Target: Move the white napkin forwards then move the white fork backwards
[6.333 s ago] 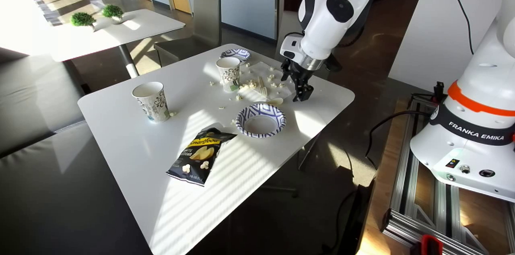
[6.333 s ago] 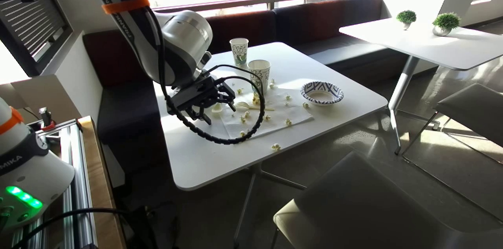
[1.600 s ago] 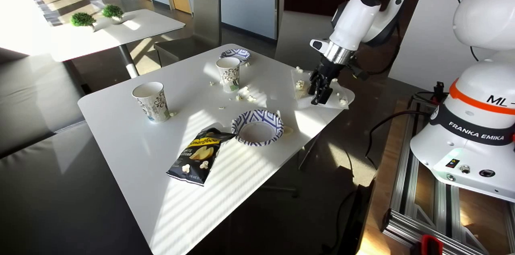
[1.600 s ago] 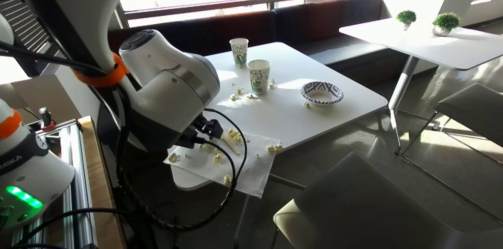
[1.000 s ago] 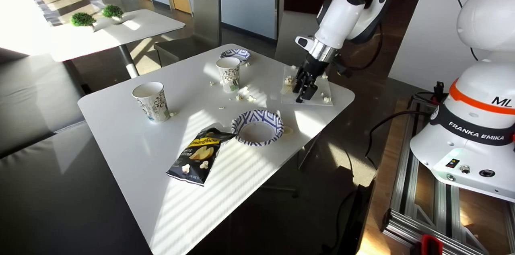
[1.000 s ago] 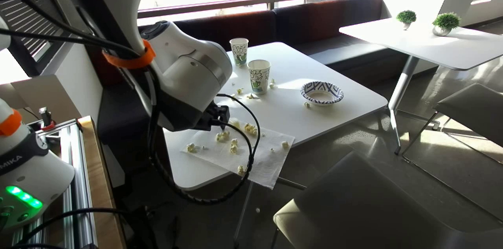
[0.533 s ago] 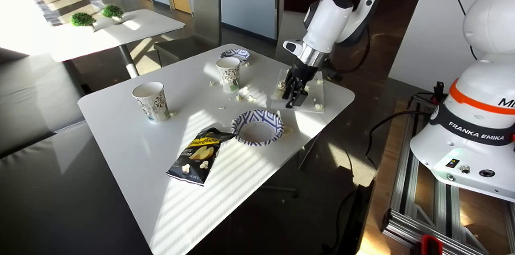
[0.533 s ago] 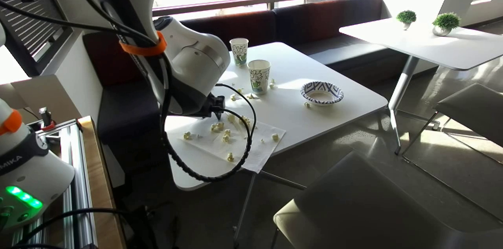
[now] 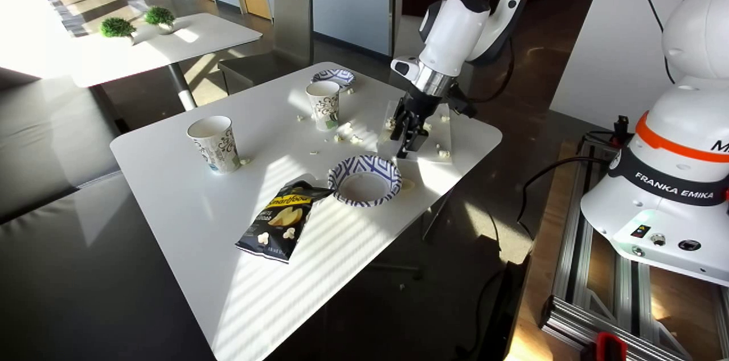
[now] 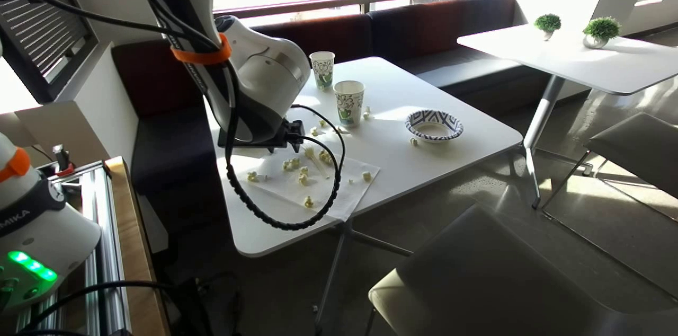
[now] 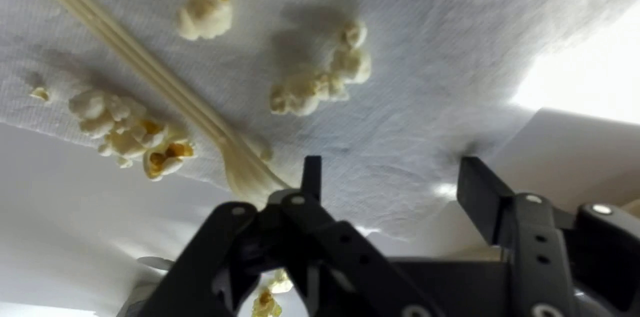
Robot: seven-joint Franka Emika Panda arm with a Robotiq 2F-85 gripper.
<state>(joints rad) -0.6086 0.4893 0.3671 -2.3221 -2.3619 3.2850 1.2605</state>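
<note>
- The gripper (image 11: 390, 172) has its jaws spread well apart.
- Directly under the jaws lies the napkin (image 11: 410, 127), rather flat; whether the fingers (image 11: 312, 177) touch it, I cannot tell.
- Just beside the jaws, on the napkin, lies the fork (image 11: 165, 82). In the wrist view its long axis is slanting: the tines point to one finger, which partly hides them, and the handle points away from the jaws, to the upper left corner.
- Popcorn (image 11: 325, 84) is scattered on the napkin near the jaws, on both sides of the fork.
- In an exterior view a bowl (image 9: 364, 164) is near the jaws; farther stands a cup (image 9: 326, 107), upright.
</note>
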